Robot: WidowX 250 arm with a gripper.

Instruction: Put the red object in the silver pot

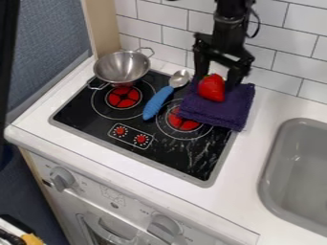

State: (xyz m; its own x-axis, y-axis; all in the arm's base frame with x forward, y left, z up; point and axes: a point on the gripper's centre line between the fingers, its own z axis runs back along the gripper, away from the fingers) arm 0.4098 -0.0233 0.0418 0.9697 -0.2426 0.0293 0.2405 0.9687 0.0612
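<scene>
Nearest the camera, well in front of and below the claw (217,83), see a white oven front (127,201) with grey knobs (62,178). At the claw itself, find a red strawberry (211,88) between fingers set wide apart, one to each side; cannot tell whether either touches it. Note it resting on a folded, dark purple cloth (223,112), directly under the claw. Trace that cloth out over the edge of a black stove top (147,135), partly across the burner (183,119) just in front of the claw, and onto the white counter (246,191).

Left of the claw in the view, just beside the cloth, spot a spoon (158,101) lying on the stove top, silver bowl toward the wall, blue handle pointing toward the camera. Farther left, beyond the spoon, see the silver pot (121,68) upright, open side up, two loop handles out, near the rear of the other burner (124,97). Forward and left of the claw, pick out two red dials (131,136) on the stove top. To the right of the claw and nearer the camera, find a grey sink (271,167) set into the counter. Behind the claw, meet white wall tiles (172,38).
</scene>
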